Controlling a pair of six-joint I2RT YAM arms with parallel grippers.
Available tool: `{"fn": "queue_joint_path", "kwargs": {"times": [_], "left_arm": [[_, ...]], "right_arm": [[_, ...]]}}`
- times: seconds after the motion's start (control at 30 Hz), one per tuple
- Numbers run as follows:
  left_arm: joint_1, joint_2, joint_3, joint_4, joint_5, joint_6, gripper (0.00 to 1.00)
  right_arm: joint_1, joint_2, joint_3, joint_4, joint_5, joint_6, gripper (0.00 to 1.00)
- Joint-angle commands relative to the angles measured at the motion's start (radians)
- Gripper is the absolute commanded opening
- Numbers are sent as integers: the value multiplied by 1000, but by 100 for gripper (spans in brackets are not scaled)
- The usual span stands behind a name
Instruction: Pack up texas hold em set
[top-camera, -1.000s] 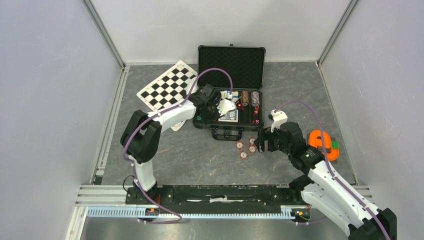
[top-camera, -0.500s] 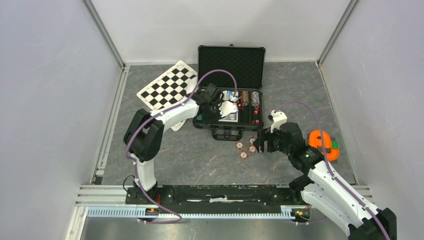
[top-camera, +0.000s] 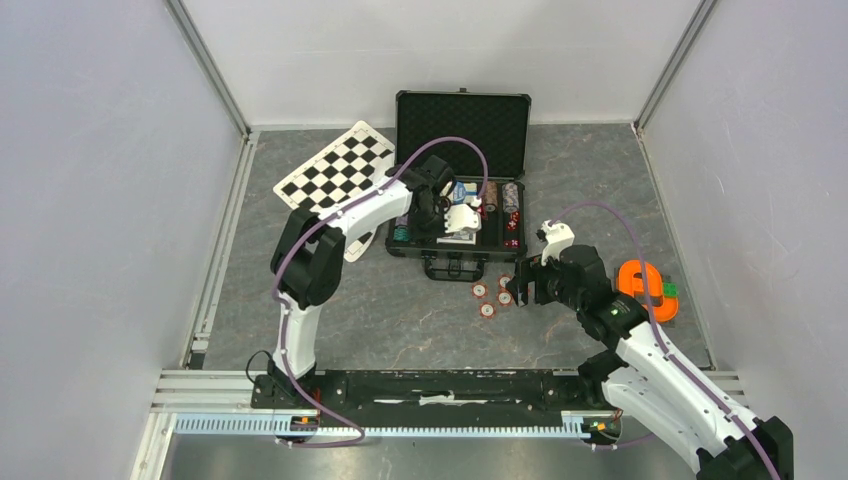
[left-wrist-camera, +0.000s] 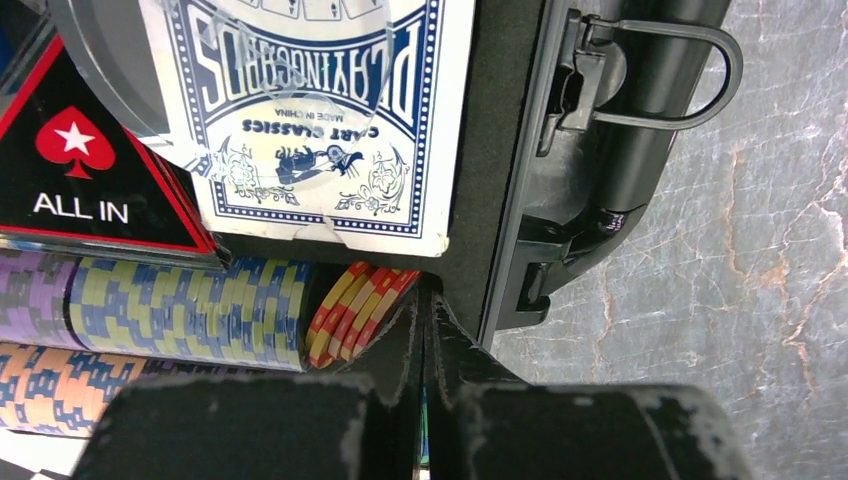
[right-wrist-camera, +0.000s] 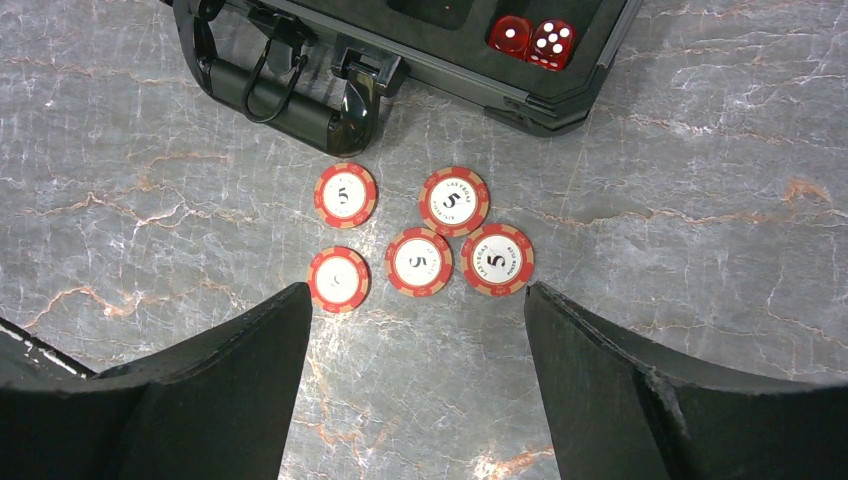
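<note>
A high rear camera overlooks the table (top-camera: 380, 310); the left wrist camera looks closely down at the case (top-camera: 462, 130), the right one at the loose chips.

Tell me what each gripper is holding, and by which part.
Nothing. The left gripper is shut and empty over the case; the right gripper hangs open above five loose chips.

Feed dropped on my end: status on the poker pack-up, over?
Left pincer shut, low over open case. Right pincer open, over five loose chips outside case. Nothing blocking them.

Open case (top-camera: 462, 190), five chips (right-wrist-camera: 418, 237) outside
</note>
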Motion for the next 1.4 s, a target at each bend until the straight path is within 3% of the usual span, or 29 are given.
{"fn": "queue_joint_path", "kwargs": {"times": [0.0, 0.3, 0.47, 0.67, 0.93, 1.07, 1.37], "left_arm": [[-14, 78, 21, 40, 120, -109, 2], [-18, -26, -167, 311, -31, -407, 2], [-36, -81, -250, 389, -129, -480, 2], [-44, -82, -241, 309, -18, -361, 2], [-41, 52, -52, 6, 28, -172, 2], [-26, 84, 18, 4, 19, -275, 2], [-23, -8, -122, 215, -56, -414, 3]], "right_arm": [[-5, -13, -4, 26, -15, 7, 84], [-5, -8, 2, 27, -15, 9, 84], [-5, 3, 6, 33, -22, 12, 84], [-5, 3, -2, 40, -27, 21, 84], [-4, 3, -6, 45, -38, 32, 83], [-6, 1, -6, 44, -40, 38, 83], [-5, -10, -12, 41, -40, 43, 83]]}}
